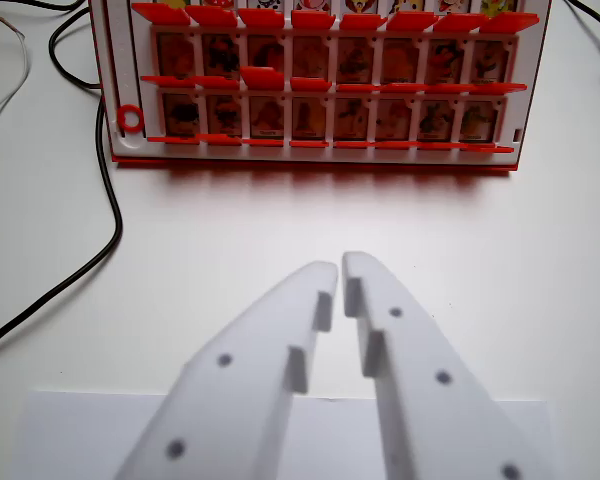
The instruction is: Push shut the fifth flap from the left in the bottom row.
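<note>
A red and white flap board [315, 150] lies at the top of the wrist view, with three rows of picture cells. In the nearest row, the fifth cell from the wrist view's left [353, 118] shows its picture, with a thin red flap edge [353, 144] along its near side. I cannot tell how far that flap is raised. My white gripper [340, 268] is low in the centre, well short of the board and roughly in line with that cell. Its jaws are shut, with only a narrow slit between the tips and nothing held.
A black cable [110, 230] curves down the white table on the wrist view's left, close to the board's corner. A white sheet of paper [60, 430] lies under the gripper at the bottom edge. Another dark cable [592, 25] is at the top right.
</note>
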You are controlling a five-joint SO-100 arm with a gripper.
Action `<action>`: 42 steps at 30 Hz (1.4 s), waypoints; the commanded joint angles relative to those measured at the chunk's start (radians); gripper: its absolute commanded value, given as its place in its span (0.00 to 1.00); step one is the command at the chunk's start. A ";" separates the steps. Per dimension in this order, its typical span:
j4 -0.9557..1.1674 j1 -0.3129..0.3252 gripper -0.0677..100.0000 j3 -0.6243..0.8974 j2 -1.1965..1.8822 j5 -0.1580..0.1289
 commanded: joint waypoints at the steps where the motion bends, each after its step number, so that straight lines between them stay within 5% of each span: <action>1: 0.008 0.000 0.00 -0.028 0.000 0.005; 42: -0.072 0.012 0.00 0.011 -0.011 0.002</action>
